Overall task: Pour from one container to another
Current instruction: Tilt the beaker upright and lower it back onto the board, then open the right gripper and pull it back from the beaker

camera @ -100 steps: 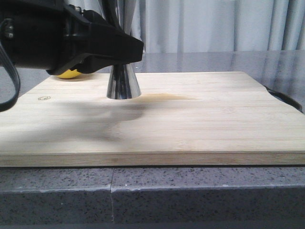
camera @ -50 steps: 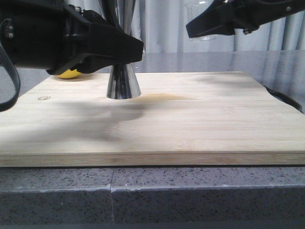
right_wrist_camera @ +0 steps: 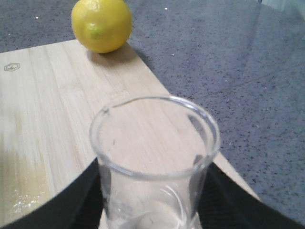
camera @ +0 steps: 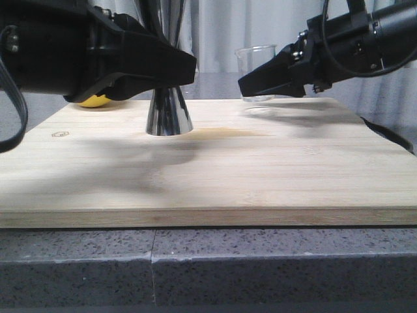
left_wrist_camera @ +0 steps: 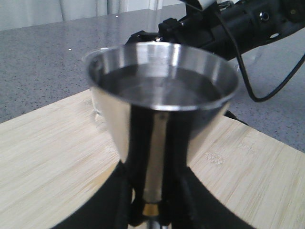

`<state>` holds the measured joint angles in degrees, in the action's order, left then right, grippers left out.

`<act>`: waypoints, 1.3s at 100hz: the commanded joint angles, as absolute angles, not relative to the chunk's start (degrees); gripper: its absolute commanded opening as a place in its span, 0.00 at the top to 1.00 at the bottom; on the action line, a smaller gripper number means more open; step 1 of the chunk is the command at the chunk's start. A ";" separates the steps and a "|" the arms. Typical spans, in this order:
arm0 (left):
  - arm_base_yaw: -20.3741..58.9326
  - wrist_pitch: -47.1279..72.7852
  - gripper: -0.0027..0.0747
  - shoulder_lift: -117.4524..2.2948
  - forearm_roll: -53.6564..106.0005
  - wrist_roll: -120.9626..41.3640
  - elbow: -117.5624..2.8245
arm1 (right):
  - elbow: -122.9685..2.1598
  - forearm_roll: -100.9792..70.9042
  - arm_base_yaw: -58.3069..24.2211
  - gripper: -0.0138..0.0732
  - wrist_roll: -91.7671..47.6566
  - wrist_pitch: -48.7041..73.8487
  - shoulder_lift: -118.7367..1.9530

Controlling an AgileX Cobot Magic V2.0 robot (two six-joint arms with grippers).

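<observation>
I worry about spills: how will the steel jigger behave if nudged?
Probably tippy: the jigger is tall on a narrow base. Its cup looks nearly full, so likely top-heavy. The left gripper steadies it.

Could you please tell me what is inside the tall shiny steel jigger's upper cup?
The tall shiny steel jigger holds clear liquid nearly up to its rim. The cup's bottom cannot be made out beneath the liquid.

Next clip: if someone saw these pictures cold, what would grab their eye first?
Probably the shiny steel jigger standing on the wooden board, with the left gripper clamped at its waist and liquid showing in its top cup. Next, the right gripper holding a small, nearly empty glass beaker upright near the board's far right side. A yellow lemon at the far left corner gives the only bright colour.
</observation>
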<state>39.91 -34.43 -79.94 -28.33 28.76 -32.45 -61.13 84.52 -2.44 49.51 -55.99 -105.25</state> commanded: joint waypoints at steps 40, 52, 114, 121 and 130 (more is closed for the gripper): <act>40.47 -39.96 0.99 -78.21 -26.95 29.16 -34.29 | -62.54 80.01 -1.94 0.52 44.65 -61.13 -105.22; 40.47 -39.96 0.99 -78.21 -26.95 29.16 -34.29 | -62.54 79.06 -1.94 0.52 44.10 -61.24 -106.15; 40.47 -40.06 0.99 -78.21 -26.95 29.16 -34.29 | -62.54 78.76 -1.94 0.52 44.06 -61.61 -108.96; 40.47 -40.06 0.99 -78.21 -26.95 29.16 -34.29 | -62.54 78.76 -1.94 0.52 44.06 -61.61 -108.96; 40.47 -40.06 0.99 -78.21 -26.95 29.16 -34.29 | -62.54 78.76 -1.94 0.52 44.06 -61.61 -108.96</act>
